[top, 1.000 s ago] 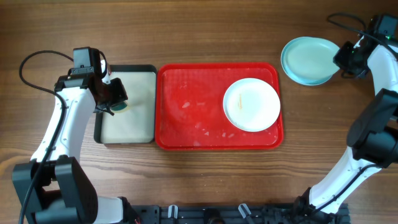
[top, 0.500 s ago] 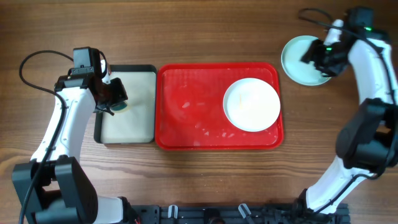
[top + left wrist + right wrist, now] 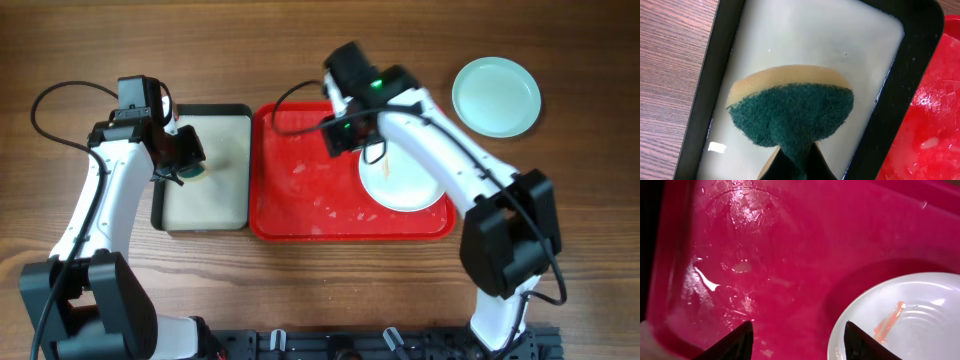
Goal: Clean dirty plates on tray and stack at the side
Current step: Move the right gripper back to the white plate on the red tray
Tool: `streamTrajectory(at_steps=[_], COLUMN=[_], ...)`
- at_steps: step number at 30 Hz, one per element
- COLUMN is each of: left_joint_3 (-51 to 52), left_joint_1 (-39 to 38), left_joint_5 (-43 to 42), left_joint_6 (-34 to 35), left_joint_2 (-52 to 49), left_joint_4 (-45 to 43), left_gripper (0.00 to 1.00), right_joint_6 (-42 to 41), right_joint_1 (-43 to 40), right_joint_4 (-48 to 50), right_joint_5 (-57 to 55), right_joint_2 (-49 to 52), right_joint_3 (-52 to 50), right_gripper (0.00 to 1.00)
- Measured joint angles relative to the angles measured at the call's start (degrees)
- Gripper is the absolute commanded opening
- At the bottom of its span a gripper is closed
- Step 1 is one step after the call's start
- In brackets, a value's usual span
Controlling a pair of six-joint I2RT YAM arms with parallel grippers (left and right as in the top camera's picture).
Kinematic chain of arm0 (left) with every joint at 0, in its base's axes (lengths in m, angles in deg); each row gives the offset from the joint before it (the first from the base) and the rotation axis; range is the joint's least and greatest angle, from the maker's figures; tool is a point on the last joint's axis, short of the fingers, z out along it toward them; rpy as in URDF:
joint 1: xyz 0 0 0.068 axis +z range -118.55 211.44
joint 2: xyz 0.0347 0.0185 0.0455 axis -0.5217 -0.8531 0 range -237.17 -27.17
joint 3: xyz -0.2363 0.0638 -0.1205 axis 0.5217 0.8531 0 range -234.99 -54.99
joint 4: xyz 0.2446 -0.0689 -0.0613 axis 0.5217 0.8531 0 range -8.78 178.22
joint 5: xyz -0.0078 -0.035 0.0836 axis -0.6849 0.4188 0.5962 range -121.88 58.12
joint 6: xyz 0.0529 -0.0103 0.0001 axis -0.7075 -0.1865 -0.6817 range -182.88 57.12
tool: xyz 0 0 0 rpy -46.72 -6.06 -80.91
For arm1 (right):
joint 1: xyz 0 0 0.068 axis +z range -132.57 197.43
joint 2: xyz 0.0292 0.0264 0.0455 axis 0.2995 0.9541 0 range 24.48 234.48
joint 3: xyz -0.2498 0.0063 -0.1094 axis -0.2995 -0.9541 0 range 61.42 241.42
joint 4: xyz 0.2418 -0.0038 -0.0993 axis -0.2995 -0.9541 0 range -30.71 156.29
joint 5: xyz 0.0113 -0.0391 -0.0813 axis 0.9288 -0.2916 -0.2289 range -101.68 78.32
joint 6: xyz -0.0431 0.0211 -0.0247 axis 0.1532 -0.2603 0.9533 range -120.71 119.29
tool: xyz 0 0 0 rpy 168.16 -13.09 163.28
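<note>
The red tray [image 3: 300, 180] lies mid-table, wet and bare on its left half. A white plate [image 3: 410, 185] with an orange smear sits on its right half; it also shows in the right wrist view [image 3: 910, 315]. A pale aqua plate [image 3: 496, 96] rests on the table at the far right. My right gripper [image 3: 345, 135] is open and empty, hovering over the tray [image 3: 765, 255] just left of the white plate. My left gripper [image 3: 185, 160] is shut on a green and yellow sponge [image 3: 790, 112] over the cream tray.
A black-rimmed cream tray [image 3: 208, 215] holding pale liquid sits left of the red tray; it also shows in the left wrist view [image 3: 805, 40]. Bare wood table surrounds both trays.
My right arm has swung from the aqua plate at the far right to over the red tray, left of the white plate. The left arm has not moved.
</note>
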Motion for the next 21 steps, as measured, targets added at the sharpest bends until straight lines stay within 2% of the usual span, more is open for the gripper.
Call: streamTrajectory(at_steps=[4, 5, 7, 12, 13, 14, 16, 21], left_joint_3=[0.0, 0.0, 0.0, 0.0, 0.0, 0.0, 0.0, 0.0], left_joint_1=[0.0, 0.0, 0.0, 0.0, 0.0, 0.0, 0.0, 0.0], left_joint_5=[0.0, 0.0, 0.0, 0.0, 0.0, 0.0, 0.0, 0.0], left_joint_6=[0.0, 0.0, 0.0, 0.0, 0.0, 0.0, 0.0, 0.0], left_joint_2=[0.0, 0.0, 0.0, 0.0, 0.0, 0.0, 0.0, 0.0], left_joint_4=[0.0, 0.0, 0.0, 0.0, 0.0, 0.0, 0.0, 0.0], left_gripper=[0.04, 0.04, 0.04, 0.04, 0.04, 0.04, 0.04, 0.04], right_joint_6=[0.2, 0.2, 0.8, 4.7, 4.9, 5.2, 6.0, 6.3], right_joint_1=[4.7, 4.9, 4.9, 4.9, 4.9, 4.9, 4.9, 4.9], right_joint_4=[1.9, 2.3, 2.6, 2.6, 2.6, 2.6, 2.6, 2.6], right_joint_5=[-5.7, -6.2, -6.8, -6.0, -5.9, -5.7, -5.7, -5.5], right_joint_2=[0.0, 0.0, 0.0, 0.0, 0.0, 0.0, 0.0, 0.0], right_joint_3=[0.0, 0.0, 0.0, 0.0, 0.0, 0.0, 0.0, 0.0], right_gripper=[0.54, 0.6, 1.0, 1.0, 0.99, 0.92, 0.65, 0.53])
